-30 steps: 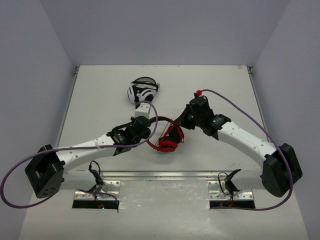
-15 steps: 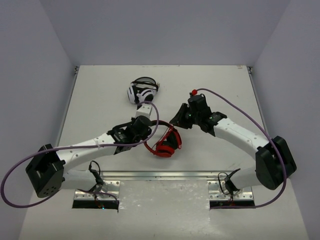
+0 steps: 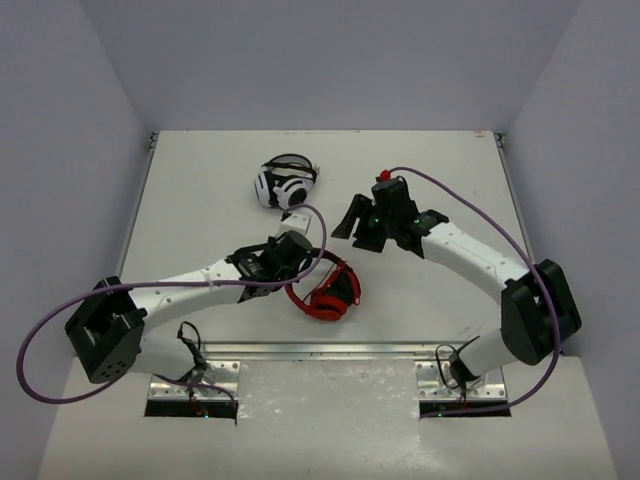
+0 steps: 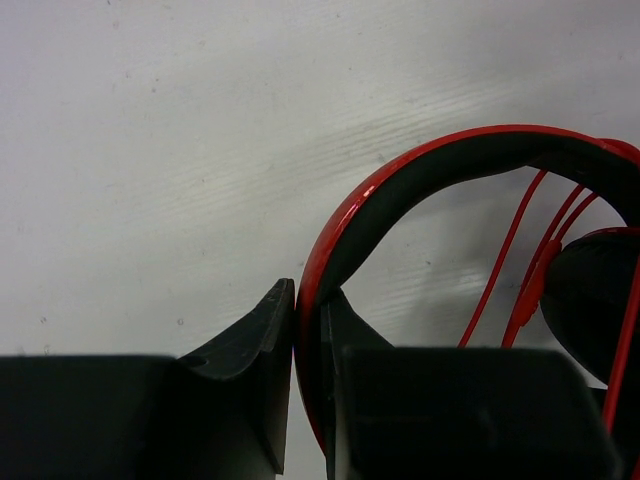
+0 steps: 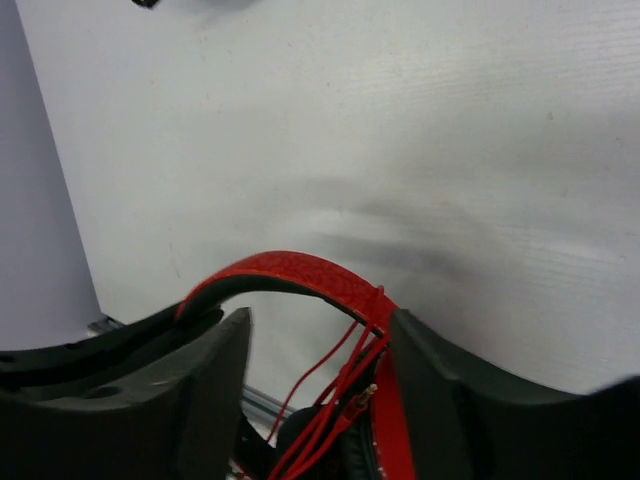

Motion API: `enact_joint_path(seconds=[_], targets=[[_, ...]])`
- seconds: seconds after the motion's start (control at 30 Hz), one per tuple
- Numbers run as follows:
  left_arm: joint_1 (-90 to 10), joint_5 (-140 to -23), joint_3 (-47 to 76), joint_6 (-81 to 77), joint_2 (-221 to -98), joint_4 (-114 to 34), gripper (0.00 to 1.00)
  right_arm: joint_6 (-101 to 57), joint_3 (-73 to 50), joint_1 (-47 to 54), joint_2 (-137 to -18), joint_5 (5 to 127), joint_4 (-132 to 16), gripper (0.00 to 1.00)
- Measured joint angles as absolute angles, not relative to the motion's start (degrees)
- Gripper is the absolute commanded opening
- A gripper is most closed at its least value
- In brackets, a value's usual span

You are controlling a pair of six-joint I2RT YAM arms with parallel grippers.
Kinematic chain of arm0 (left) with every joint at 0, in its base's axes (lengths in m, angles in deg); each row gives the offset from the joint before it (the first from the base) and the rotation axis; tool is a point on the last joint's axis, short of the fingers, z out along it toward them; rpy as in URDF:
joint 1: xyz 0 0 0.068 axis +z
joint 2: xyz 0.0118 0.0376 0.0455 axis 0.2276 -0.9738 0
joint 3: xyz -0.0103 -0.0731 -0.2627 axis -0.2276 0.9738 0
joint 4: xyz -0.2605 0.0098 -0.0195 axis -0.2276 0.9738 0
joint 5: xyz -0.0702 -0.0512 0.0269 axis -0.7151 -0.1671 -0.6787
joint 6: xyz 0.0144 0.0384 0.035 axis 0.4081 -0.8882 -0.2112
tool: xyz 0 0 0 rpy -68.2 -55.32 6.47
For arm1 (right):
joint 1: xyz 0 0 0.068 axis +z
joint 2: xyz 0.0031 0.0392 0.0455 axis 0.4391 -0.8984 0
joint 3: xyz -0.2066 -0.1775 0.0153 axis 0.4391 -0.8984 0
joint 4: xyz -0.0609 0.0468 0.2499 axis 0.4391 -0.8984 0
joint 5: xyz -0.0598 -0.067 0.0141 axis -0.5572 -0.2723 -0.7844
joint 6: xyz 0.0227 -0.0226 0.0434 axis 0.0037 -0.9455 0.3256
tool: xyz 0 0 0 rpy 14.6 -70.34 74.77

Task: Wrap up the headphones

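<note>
Headphones (image 3: 325,292) sit near table (image 3: 190,190) centre, slightly toward 6 o'clock, with the cable (image 4: 533,285) bunched inside the band. Left claw (image 4: 308,295) is pinched tight on the headband, at their 10 o'clock side. Right claw (image 5: 318,330) is partway open and grips nothing, up at their 1 o'clock. White pair (image 3: 285,182) is well apart at 11 o'clock.

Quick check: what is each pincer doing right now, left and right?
Left pincer: closed on the band of the red headphones.
Right pincer: open, holding nothing.
</note>
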State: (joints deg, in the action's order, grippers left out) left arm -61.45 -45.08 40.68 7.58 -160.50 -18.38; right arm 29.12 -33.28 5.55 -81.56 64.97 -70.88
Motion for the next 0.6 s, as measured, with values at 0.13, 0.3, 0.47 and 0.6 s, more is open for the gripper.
enact_joint_path(seconds=[0.13,0.3,0.47,0.6], targets=[[-61.4,-45.0,40.7,7.6,-160.8,-18.4,0.0,27.3,-26.9,3.3,-81.9,65.2,-74.3,0.74],[-61.4,-45.2,40.7,7.4,-160.8,-19.7,0.0,24.6,-20.9,-1.7,-80.9,65.9,-77.9,0.99],[-60.5,-48.2,40.5,4.4,-161.0,-22.5,0.0,20.3,-21.5,-6.7,-75.4,67.4,-81.4,0.99],[-59.3,-53.4,37.2,-0.3,-163.3,-23.4,0.0,15.1,-25.0,-8.2,-67.8,69.8,-83.2,0.99]])
